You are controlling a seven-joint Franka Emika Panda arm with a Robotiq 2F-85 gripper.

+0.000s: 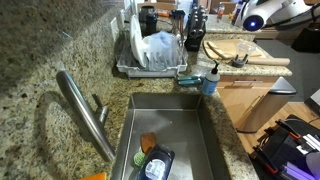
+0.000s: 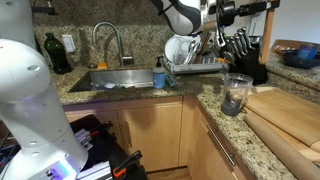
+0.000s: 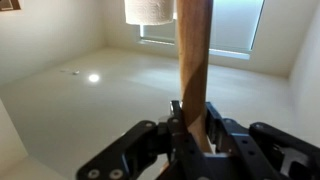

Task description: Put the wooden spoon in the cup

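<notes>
Open air lies above the cup (image 2: 236, 95) at center right in an exterior view. Behind it, the knife block (image 2: 255, 65) and dish rack (image 2: 198, 66) crowd the tabletop (image 2: 205, 98); a wooden board (image 2: 285, 112) fills the lower right.

The arm (image 2: 183, 14) is raised high in an exterior view, its white wrist (image 2: 205, 12) bent so that the gripper (image 2: 232, 12) points sideways. A broad white link (image 2: 30, 85) fills the foreground. Wrist view: both fingers (image 3: 145, 140) are closed against the handle of the wooden spoon (image 3: 192, 70).
</notes>
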